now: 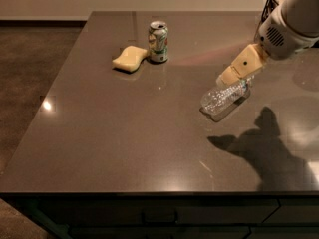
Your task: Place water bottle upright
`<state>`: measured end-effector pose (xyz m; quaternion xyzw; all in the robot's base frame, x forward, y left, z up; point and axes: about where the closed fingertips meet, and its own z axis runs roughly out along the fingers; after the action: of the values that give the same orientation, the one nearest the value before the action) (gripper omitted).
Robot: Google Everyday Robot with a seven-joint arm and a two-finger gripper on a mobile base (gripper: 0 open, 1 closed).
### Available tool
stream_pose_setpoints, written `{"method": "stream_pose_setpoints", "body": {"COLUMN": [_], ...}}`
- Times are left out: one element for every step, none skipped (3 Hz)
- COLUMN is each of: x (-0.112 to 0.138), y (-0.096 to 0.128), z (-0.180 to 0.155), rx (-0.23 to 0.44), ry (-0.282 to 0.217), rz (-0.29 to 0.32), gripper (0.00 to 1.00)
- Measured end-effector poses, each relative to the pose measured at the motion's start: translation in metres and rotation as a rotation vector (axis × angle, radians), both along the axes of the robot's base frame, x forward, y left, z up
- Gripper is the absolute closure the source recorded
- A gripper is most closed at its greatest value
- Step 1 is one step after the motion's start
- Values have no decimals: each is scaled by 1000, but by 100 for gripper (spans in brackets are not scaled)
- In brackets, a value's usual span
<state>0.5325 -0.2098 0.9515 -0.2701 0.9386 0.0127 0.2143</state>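
Note:
The water bottle [219, 98] is a small clear ribbed plastic bottle. It lies on its side on the dark table [124, 133], right of centre, with its base toward the front left. My gripper [228, 79] comes in from the upper right on a white and tan arm. It sits over the bottle's far end and covers the cap. It does not touch the bottle.
A green-and-white soda can [158, 42] stands upright at the back of the table, with a yellow sponge [129, 59] beside it on the left. A dark wire object [268, 8] sits at the back right. The table's front edge runs along the bottom.

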Motion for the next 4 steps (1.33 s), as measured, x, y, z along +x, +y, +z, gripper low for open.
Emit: {"method": "stream_pose_setpoints", "body": {"x": [15, 27, 37, 46], "y": [-6, -13, -15, -13], "z": [-7, -14, -22, -42], "rx": [29, 35, 16, -2], "ry": [-4, -11, 15, 89], "rz": [-120, -226, -310, -363], "gripper": [0, 0, 0, 0]}}
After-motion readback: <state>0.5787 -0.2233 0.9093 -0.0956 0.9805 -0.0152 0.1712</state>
